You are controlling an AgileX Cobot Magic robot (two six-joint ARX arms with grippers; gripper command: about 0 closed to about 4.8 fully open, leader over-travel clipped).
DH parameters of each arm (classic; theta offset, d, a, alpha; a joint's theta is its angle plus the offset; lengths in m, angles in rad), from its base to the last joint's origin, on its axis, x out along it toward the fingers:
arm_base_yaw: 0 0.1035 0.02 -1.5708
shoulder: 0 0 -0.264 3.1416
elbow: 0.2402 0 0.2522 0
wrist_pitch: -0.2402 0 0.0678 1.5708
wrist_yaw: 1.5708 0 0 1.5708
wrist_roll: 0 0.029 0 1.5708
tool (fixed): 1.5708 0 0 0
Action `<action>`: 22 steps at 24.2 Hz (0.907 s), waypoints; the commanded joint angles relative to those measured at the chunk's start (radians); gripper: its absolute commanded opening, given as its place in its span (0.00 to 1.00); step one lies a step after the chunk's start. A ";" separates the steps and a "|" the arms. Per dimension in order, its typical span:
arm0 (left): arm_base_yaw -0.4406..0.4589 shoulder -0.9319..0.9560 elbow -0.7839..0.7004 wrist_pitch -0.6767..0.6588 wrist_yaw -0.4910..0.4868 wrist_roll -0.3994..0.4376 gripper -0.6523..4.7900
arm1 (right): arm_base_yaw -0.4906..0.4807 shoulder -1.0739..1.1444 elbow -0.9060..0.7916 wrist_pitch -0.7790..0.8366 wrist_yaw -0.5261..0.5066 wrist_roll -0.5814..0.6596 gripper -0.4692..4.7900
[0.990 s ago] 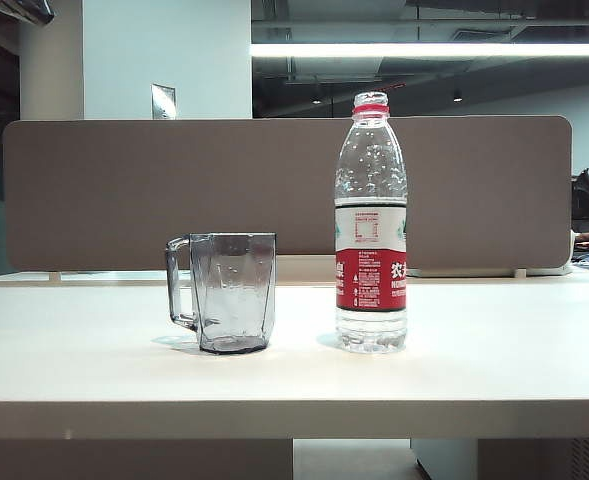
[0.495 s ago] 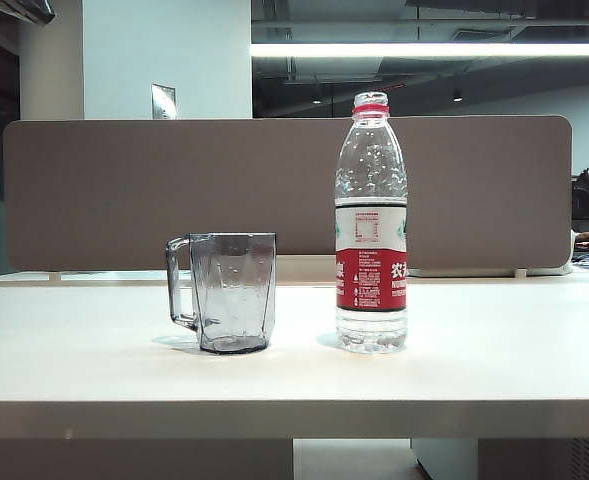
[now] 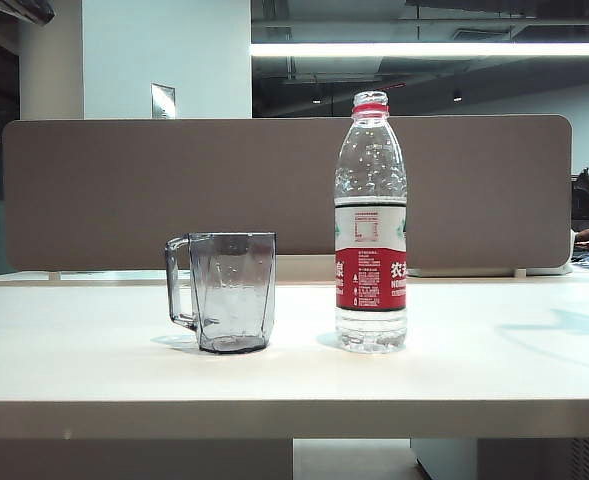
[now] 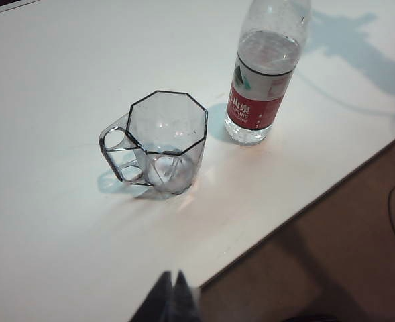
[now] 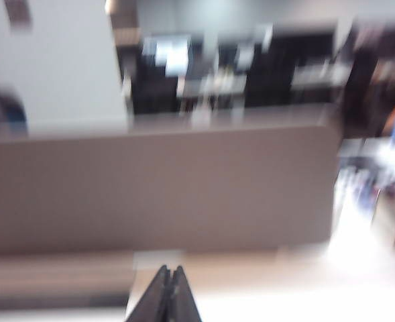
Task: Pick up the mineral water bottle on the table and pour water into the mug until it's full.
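Left gripper (image 4: pixel 172 287): dark fingers pressed together, nothing between them, hanging above the table's front edge, short of the mug
Right gripper (image 5: pixel 170 282): dark fingertips closed with no gap, holding nothing; its view is smeared and faces the brown partition, not the bottle
Table (image 3: pixel 94 370): wide, flat, smooth off-white top with a thick front edge
Partition (image 3: pixel 124 190): broad matt brown panel with rounded corners, standing behind the table
Mineral water bottle (image 3: pixel 371 225): tall clear plastic, red neck ring, white-and-red label, upright on the table just right of the mug, apart from it
Mug (image 3: pixel 224 290): smoky-grey, see-through, faceted with an eight-sided rim and angular handle turned away from the bottle
Water (image 3: pixel 371 328): clear, visible in the bottle up to just above the label
Change: a faint bluish shadow (image 3: pixel 564 325) now lies on the table's right end; bottle and mug have not shifted
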 commanded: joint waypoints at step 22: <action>0.000 -0.001 0.004 0.010 0.002 0.004 0.11 | 0.392 -0.115 -0.977 0.559 0.201 0.113 0.09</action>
